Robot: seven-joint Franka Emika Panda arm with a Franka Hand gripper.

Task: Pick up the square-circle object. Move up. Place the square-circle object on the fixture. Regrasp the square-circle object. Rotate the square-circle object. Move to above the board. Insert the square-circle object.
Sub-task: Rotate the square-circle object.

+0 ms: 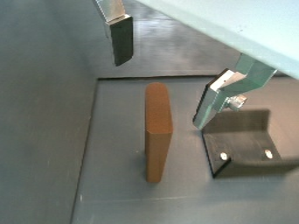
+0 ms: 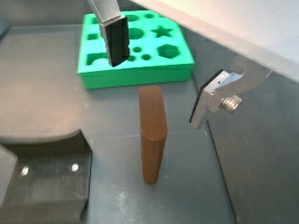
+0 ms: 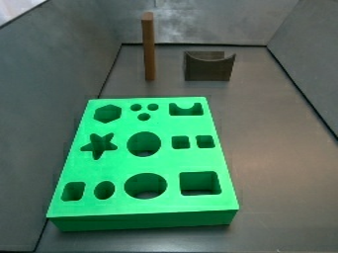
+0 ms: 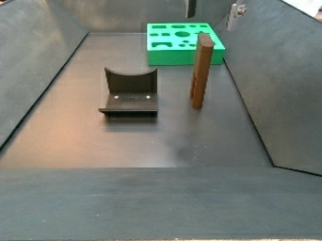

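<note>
You have the square-circle object standing upright on its end on the dark floor, a slim brown peg free of any grip. In a side view it rises just beside the fixture, apart from it, with the board lying flat and nearer that camera; in a side view from the opposite end the peg stands between the fixture and the grey side wall, with the board well behind it. Your pincer hangs above the peg, spread wide and holding nothing: in both wrist views the peg sits lower down in the gap between the two fingers, touching neither. One finger shows its dark pad, while the other shows as a silver plate with a screw (its pad is turned away from the lens). In a wrist view the pincer frames the peg the same way, with the dark-padded finger seen against the board and the silver finger off to the peg's other side. The fixture lies on the floor close by the silver finger's side, its curved notch facing up. In the side views the pincer itself is barely seen.
</note>
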